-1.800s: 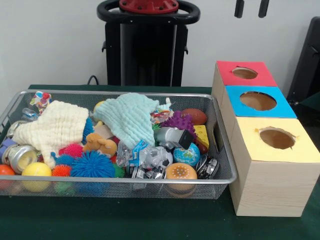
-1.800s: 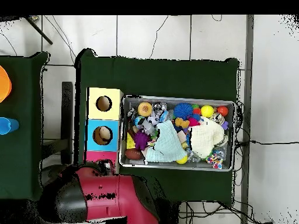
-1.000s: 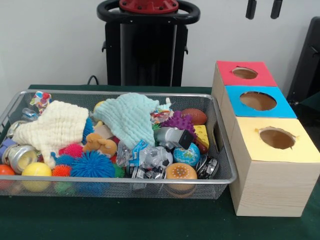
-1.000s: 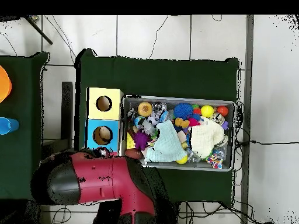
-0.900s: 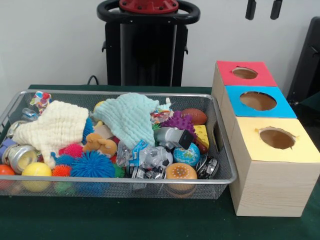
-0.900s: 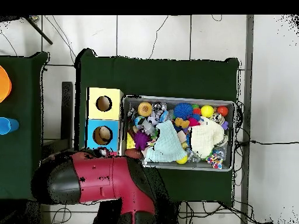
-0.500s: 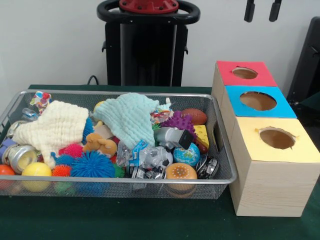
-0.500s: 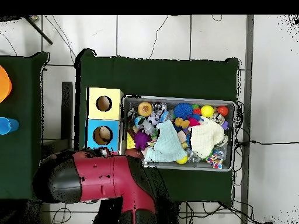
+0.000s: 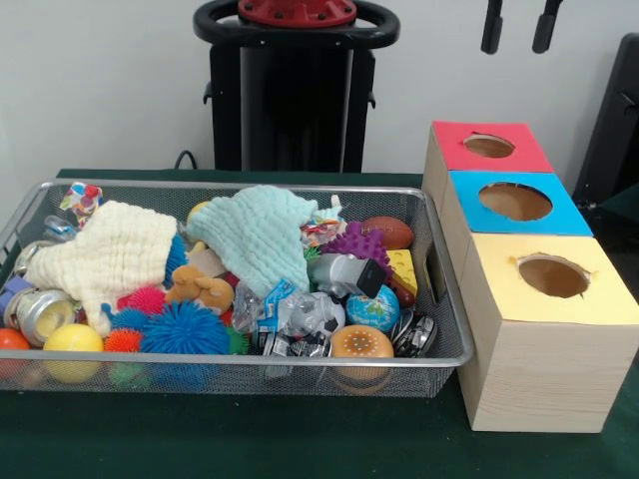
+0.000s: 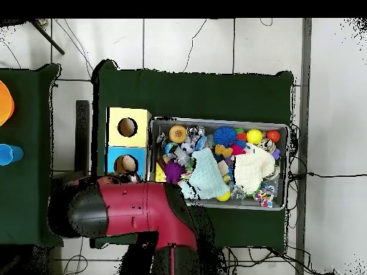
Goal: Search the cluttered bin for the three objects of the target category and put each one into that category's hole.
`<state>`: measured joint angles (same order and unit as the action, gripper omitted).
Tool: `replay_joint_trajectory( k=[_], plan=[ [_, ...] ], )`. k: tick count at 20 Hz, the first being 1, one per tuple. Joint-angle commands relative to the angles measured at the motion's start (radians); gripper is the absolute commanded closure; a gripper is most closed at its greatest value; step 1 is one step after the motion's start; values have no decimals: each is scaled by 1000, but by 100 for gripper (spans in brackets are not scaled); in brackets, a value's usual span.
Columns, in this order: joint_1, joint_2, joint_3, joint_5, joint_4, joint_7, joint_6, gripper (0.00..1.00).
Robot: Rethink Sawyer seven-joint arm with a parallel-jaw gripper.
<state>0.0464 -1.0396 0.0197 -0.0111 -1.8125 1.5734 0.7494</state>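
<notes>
Wire bin (image 9: 439,299) crammed: two cloths, spiky balls, cans, toy burger (image 9: 361,344). Red, blue, yellow-topped boxes (image 9: 539,339) beside it. Gripper (image 9: 517,25) high above boxes, fingers apart, empty.

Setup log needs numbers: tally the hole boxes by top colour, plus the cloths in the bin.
Red-topped box: 1
Blue-topped box: 1
Yellow-topped box: 1
Cloths: 2, cream cloth and mint cloth
Total: 5
</notes>
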Motion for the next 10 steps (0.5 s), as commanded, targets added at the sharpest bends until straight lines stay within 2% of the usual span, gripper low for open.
replay_joint_trajectory(
  k=[1,4,8,10],
  plan=[
    [-35,73,-30,3,81,137,151,0],
    [-39,79,-29,-3,91,126,140,0],
    [-132,97,-77,26,46,18,46,0],
    [-164,86,-86,24,38,-17,53,0]
  ],
)
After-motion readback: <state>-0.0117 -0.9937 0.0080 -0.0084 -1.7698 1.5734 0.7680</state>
